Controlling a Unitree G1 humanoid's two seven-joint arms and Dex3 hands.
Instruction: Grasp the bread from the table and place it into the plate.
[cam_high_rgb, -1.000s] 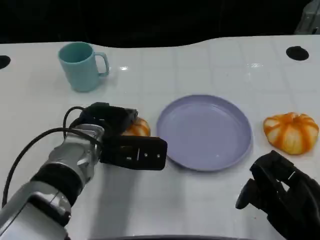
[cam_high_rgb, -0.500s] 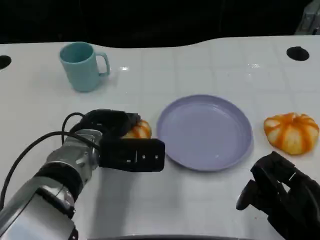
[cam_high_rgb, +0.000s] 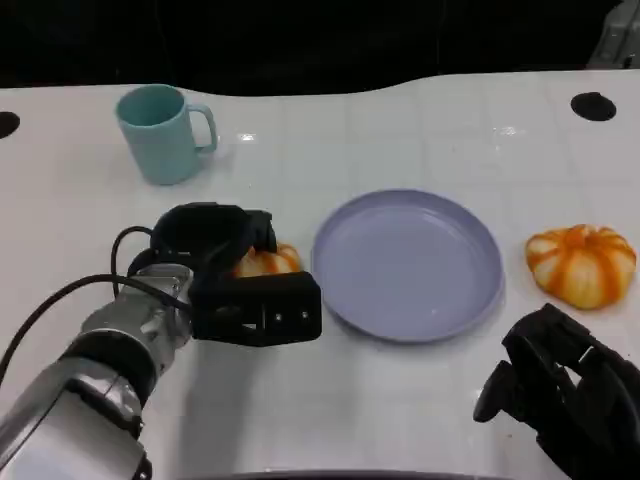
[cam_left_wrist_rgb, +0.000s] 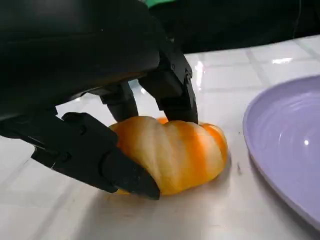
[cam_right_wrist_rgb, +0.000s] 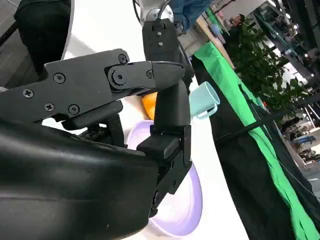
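An orange-and-cream striped bread roll lies on the white table just left of the lilac plate. My left hand is wrapped over it and covers most of it from above. In the left wrist view the bread rests on the table, with the thumb pressed on one side and the fingers on the other. The plate's rim is close beside it, and the plate holds nothing. My right hand hovers at the table's near right edge, fingers closed, holding nothing.
A teal mug stands at the back left. A round orange pumpkin-shaped bun lies to the right of the plate. Two black holes mark the table's far corners. Bare table lies in front of the plate.
My left hand has drawn a little left and nearer, and its fingers have closed in around the bread. The right hand has stayed where it was.
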